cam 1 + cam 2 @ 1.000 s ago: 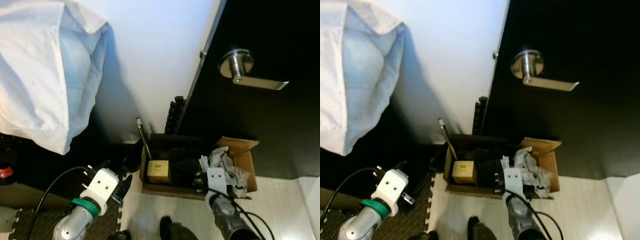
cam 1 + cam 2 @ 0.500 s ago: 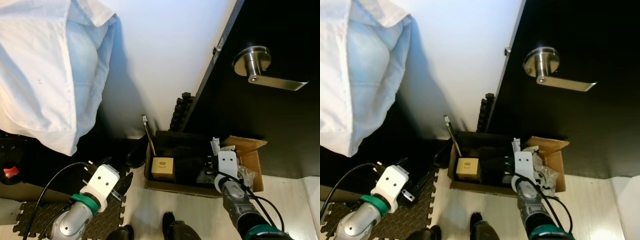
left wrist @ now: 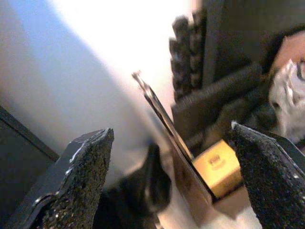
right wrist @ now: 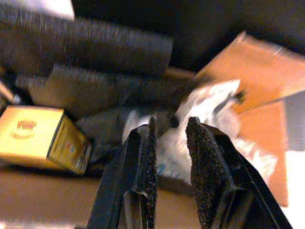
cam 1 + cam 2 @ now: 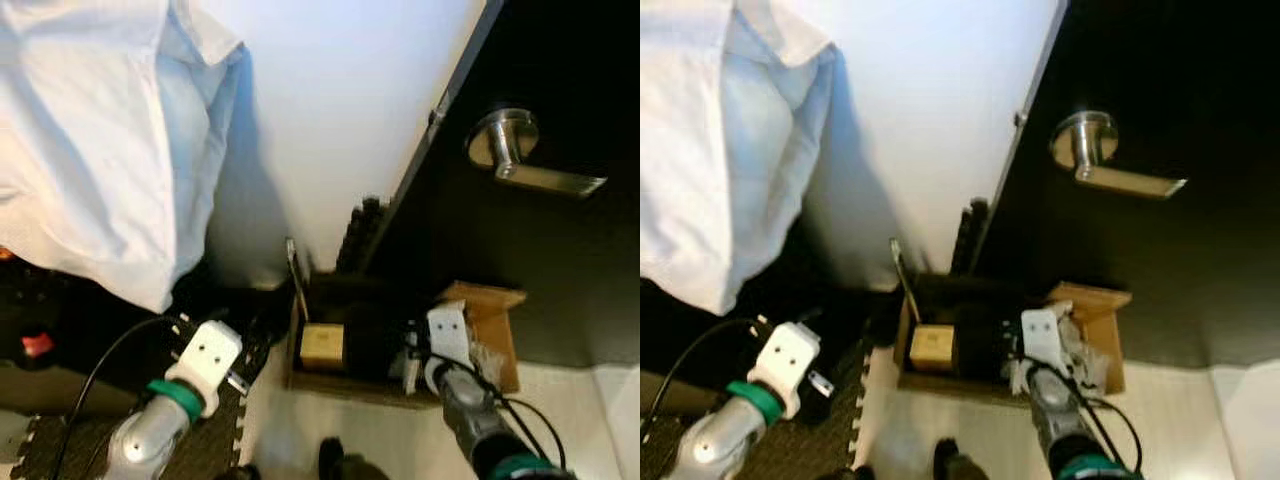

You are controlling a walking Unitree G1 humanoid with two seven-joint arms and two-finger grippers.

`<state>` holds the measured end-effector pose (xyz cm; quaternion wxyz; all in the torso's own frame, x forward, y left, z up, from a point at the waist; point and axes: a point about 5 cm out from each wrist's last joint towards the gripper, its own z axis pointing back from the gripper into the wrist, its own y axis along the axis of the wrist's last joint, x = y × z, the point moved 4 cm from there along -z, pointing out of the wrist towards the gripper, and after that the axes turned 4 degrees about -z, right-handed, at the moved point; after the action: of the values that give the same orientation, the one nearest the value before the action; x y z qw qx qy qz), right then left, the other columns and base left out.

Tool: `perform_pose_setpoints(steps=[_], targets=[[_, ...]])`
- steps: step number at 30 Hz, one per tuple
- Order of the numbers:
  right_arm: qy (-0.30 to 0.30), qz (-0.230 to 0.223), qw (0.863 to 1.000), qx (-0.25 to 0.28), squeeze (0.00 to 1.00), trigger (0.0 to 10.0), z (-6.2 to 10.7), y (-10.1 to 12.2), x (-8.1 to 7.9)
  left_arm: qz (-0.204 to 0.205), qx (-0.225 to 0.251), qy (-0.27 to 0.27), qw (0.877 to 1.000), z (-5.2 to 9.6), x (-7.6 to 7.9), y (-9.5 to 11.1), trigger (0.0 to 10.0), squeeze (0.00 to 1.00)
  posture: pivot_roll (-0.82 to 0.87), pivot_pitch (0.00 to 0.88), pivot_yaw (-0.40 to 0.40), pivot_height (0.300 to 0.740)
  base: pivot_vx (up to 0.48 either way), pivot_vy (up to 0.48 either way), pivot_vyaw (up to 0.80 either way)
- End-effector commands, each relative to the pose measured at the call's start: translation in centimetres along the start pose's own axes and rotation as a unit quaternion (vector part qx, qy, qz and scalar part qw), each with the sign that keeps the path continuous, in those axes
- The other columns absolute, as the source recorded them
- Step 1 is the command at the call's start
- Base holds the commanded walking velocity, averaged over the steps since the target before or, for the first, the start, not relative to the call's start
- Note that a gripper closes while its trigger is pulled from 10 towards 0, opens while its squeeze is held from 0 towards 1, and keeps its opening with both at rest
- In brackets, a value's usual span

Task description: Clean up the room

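An open cardboard box sits on the floor against the black door. It holds a small yellow box, black foam rolls and crumpled white plastic. My right gripper hangs just over the box, above the plastic. Its fingers are almost together and nothing is pinched between them. To the left of the box, my left gripper stands wide open and empty, low over the dark floor mat.
A thin metal rod leans on the white wall at the box's left corner. A large white cloth hangs at upper left. The door's silver lever handle is above the box. Pale floor lies in front.
The camera has shifted and the picture is blurrier. My right gripper has crept forward over the box since a second ago. The left arm has hardly moved.
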<state>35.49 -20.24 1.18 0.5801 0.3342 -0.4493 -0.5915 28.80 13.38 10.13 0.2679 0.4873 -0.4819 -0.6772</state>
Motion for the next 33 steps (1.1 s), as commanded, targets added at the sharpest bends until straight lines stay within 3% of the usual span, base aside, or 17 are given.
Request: perform_pose_setpoints(steps=[1,7,8,11,12,13,14,15,16,19,23,33], targets=[[-0.014,0.004,1.000,-0.026,0.00,10.0,0.7,-2.3,0.8,0.003,-0.020,-0.001,1.000,0.1,0.5,-1.4,10.0,0.00,0.07,0.048,-0.020,0.740,0.000,0.000,0.00],[-0.010,-0.014,1.000,-0.023,0.00,10.0,1.3,-3.3,0.5,0.001,-0.043,0.052,0.998,0.1,-0.6,-2.5,10.0,0.00,0.06,0.011,-0.026,0.740,0.000,0.000,0.00],[0.015,-0.031,0.999,-0.012,0.00,10.0,1.5,-3.2,-0.8,0.007,-0.063,0.077,0.995,0.2,-1.2,-3.3,10.0,0.00,0.06,0.000,-0.028,0.740,0.000,0.000,0.00],[0.039,-0.046,0.998,-0.005,0.00,10.0,1.7,-3.1,-2.1,0.017,-0.082,0.096,0.992,0.3,-1.6,-4.1,10.0,0.00,0.05,0.000,-0.029,0.740,0.000,0.000,0.00],[0.068,-0.054,0.996,0.003,0.00,10.0,2.0,-3.0,-3.5,0.038,-0.101,0.114,0.988,0.4,-1.8,-5.2,10.0,0.00,0.05,0.000,-0.030,0.740,0.000,0.000,0.00],[0.068,-0.054,0.996,0.003,0.00,10.0,2.0,-3.0,-3.5,0.038,-0.101,0.114,0.988,0.4,-1.8,-5.2,10.0,0.00,0.05,0.000,-0.030,0.740,0.000,0.000,0.00],[0.093,-0.053,0.994,0.006,0.00,10.0,2.3,-3.0,-4.8,0.052,-0.130,0.130,0.982,0.8,-2.0,-6.7,10.0,0.00,0.05,0.000,-0.033,0.740,0.000,0.000,0.00],[0.093,-0.053,0.994,0.006,0.00,10.0,2.3,-3.0,-4.8,0.052,-0.130,0.130,0.982,0.8,-2.0,-6.7,10.0,0.00,0.05,0.000,-0.033,0.740,0.000,0.000,0.00],[0.108,-0.060,0.992,0.005,0.00,10.0,2.5,-3.1,-5.8,0.064,-0.152,0.144,0.976,1.3,-2.2,-8.0,10.0,0.00,0.04,0.000,-0.041,0.740,0.000,0.000,0.00],[0.109,-0.072,0.991,-0.006,0.00,10.0,2.7,-3.7,-6.2,0.069,-0.173,0.163,0.969,2.1,-2.4,-9.4,10.0,0.00,0.05,0.000,-0.056,0.740,0.000,0.000,0.00],[0.096,-0.080,0.992,-0.023,0.00,10.0,2.6,-4.2,-5.8,0.077,-0.176,0.168,0.967,2.3,-2.4,-9.7,10.0,0.00,0.06,0.000,-0.068,0.740,0.000,0.000,0.00],[0.115,-0.070,0.990,-0.029,0.00,10.0,2.4,-3.7,-6.8,0.088,-0.164,0.183,0.965,1.2,-2.7,-9.7,10.0,0.00,0.07,0.000,-0.075,0.740,0.000,0.000,0.00]])
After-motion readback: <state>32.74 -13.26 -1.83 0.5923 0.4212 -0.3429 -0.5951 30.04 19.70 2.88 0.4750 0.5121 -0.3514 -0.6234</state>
